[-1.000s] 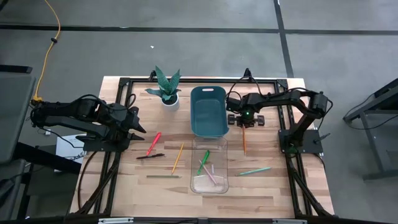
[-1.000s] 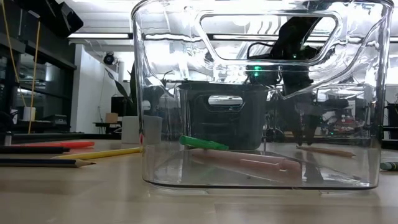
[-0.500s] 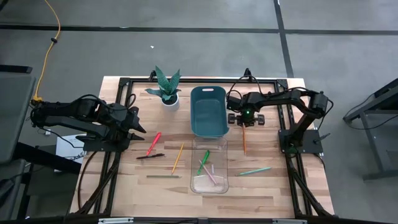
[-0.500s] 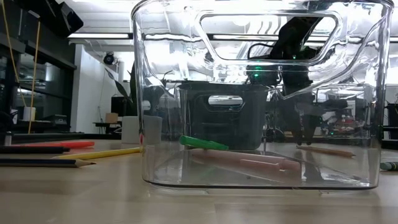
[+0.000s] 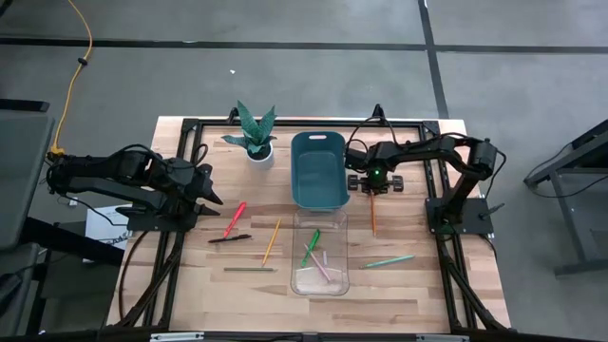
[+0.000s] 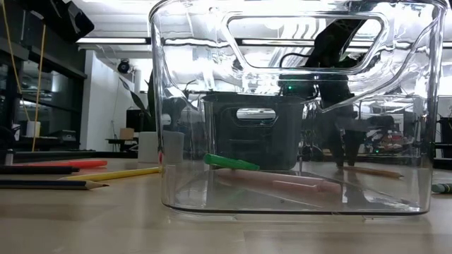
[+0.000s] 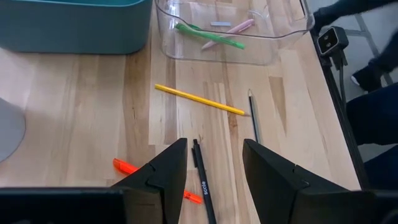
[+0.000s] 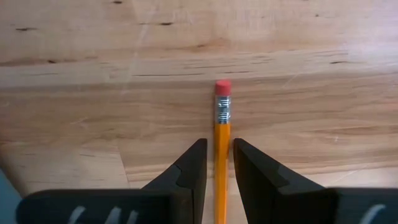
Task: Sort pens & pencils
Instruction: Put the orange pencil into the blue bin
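Right gripper (image 8: 217, 163) sits low over the counter (image 5: 418, 285) beside the teal bin (image 5: 318, 171); fingers nearly closed round an orange pencil (image 8: 221, 149), w/ eraser end poking out ahead; no grip yet, pencil not yet lifted. Next, prob. lift & carry it to a bin. Left gripper (image 7: 214, 165) waits at counter's left edge, fingers apart, holding nothing, above a black pen (image 7: 204, 186).

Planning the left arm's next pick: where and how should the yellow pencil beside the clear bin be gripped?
Probably mid-shaft, from straight above. The yellow pencil lies flat on the table, a thin straight stick slanting away from the clear bin, its tip almost touching a dark pencil; set the fingers across its length.
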{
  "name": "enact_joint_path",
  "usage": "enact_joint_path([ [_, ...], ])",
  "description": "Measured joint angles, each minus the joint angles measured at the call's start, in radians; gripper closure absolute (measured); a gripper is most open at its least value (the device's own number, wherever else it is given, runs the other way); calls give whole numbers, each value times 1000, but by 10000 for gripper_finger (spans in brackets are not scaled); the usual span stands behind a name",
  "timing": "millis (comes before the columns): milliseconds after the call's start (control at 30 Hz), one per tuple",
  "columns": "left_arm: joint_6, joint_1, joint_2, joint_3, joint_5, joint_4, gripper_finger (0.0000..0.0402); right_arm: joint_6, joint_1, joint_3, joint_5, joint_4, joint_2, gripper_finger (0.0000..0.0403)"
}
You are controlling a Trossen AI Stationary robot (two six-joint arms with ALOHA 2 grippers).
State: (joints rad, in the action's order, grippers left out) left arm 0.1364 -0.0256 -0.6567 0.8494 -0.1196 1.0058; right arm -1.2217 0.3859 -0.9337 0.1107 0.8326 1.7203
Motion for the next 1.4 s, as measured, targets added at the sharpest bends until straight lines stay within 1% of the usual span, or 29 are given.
enact_joint_path([
  [1400, 0, 0, 0, 0, 0, 0, 257, 13, 7, 0, 22, 1, 2, 330],
])
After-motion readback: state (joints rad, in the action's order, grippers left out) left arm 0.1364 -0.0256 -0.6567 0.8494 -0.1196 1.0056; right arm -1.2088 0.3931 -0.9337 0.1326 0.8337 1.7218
